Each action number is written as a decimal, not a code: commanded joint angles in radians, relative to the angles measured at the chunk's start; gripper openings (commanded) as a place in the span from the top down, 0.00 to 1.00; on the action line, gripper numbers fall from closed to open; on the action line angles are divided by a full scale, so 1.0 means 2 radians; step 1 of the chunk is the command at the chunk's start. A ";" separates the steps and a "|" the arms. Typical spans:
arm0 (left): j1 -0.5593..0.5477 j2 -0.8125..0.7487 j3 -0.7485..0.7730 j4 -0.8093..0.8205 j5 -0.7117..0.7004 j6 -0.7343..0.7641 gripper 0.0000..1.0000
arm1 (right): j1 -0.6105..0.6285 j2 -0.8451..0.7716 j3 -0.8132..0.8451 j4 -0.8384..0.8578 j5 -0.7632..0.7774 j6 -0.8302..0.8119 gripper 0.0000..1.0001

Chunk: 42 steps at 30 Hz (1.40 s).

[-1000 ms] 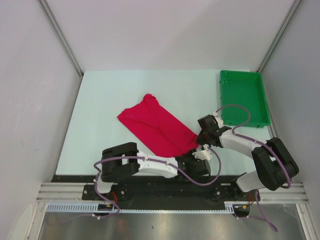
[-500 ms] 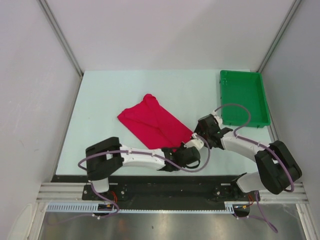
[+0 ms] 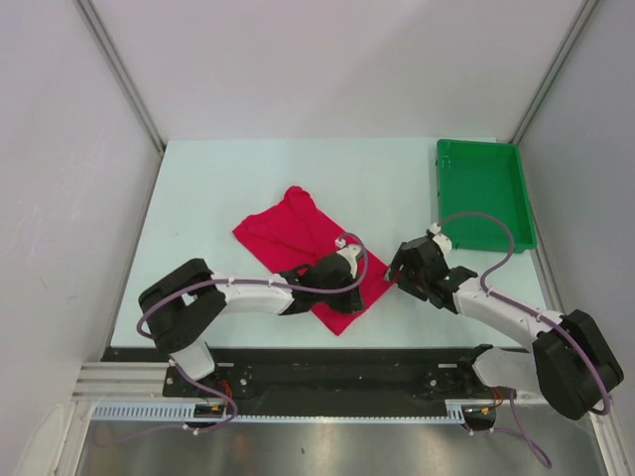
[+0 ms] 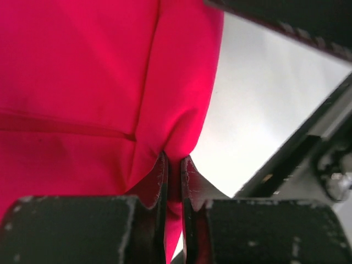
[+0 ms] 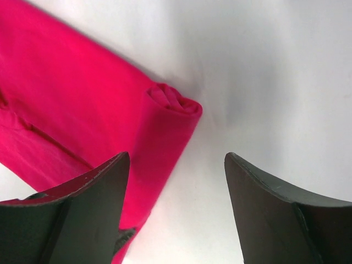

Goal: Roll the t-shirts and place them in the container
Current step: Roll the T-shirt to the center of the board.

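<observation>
A: Starting on the left of the counter [image 3: 208,198]: the red shirt [image 3: 283,233] lies there folded into a long strip, running on a slant from the far left down toward the near right.

B: And the left hand [image 3: 349,270] is right on top of it, at the near right end?

A: Yes. From the wrist view the left hand [image 4: 174,165] is pinched tight on a fold of shirt [image 4: 71,82], with cloth bunched up between the two fingers, close by the strip's edge.

B: What does that end look like?

A: The right wrist view gives it best: the shirt [image 5: 71,104] ends in a small tight roll [image 5: 171,102] lying on the bare counter [image 5: 275,82].

B: Moving across, the right hand [image 3: 397,270]?

A: It's just beside the shirt's right edge, jaws spread wide, nothing between them. In its own view the right hand [image 5: 176,159] has one finger over the red cloth and the other over the counter. I can't tell whether either one touches.

B: And far right?

A: The green tray [image 3: 440,183], at the far right corner, well apart from the shirt.
</observation>
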 commanded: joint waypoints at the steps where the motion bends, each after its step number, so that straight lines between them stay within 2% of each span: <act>1: 0.030 0.000 -0.044 0.086 0.118 -0.092 0.97 | 0.019 -0.026 -0.016 0.026 0.028 0.021 0.26; 4: 0.049 0.009 -0.066 0.107 0.139 -0.109 0.97 | 0.030 -0.034 -0.030 0.040 0.037 0.025 0.28; 13: 0.066 0.027 -0.050 0.078 0.138 -0.092 0.97 | 0.043 -0.017 -0.048 0.107 0.051 0.026 0.32; 18: 0.078 0.027 -0.053 0.069 0.139 -0.086 0.97 | 0.035 0.019 -0.047 0.162 0.045 0.017 0.41; 23: 0.082 0.025 -0.051 0.052 0.127 -0.070 0.97 | 0.022 0.076 -0.030 0.169 0.019 0.017 0.50; 24: 0.082 0.026 -0.049 0.047 0.123 -0.060 0.97 | 0.021 0.082 -0.026 0.163 0.018 0.017 0.54; 25: 0.082 0.024 -0.043 0.033 0.118 -0.054 0.96 | 0.020 0.091 -0.016 0.157 0.014 0.017 0.65; 27: 0.082 0.018 -0.041 0.024 0.103 -0.038 0.89 | 0.018 0.102 0.002 0.119 0.012 0.015 0.73; 28: 0.082 0.007 -0.039 0.019 0.098 -0.030 0.75 | 0.019 0.108 0.022 0.107 0.014 0.008 0.75; 31: 0.073 -0.028 -0.022 -0.015 0.057 0.010 0.49 | 0.019 0.132 0.049 0.055 0.017 -0.003 0.77; 36: 0.016 -0.058 0.036 -0.110 -0.071 0.086 0.35 | 0.018 0.160 0.075 0.022 0.012 -0.012 0.80; 37: 0.005 -0.059 0.051 -0.119 -0.121 0.093 0.33 | 0.017 0.163 0.077 0.020 0.008 -0.012 0.81; 42: -0.069 -0.046 0.074 -0.133 -0.241 0.139 0.31 | 0.017 0.178 0.089 0.009 0.001 -0.016 0.82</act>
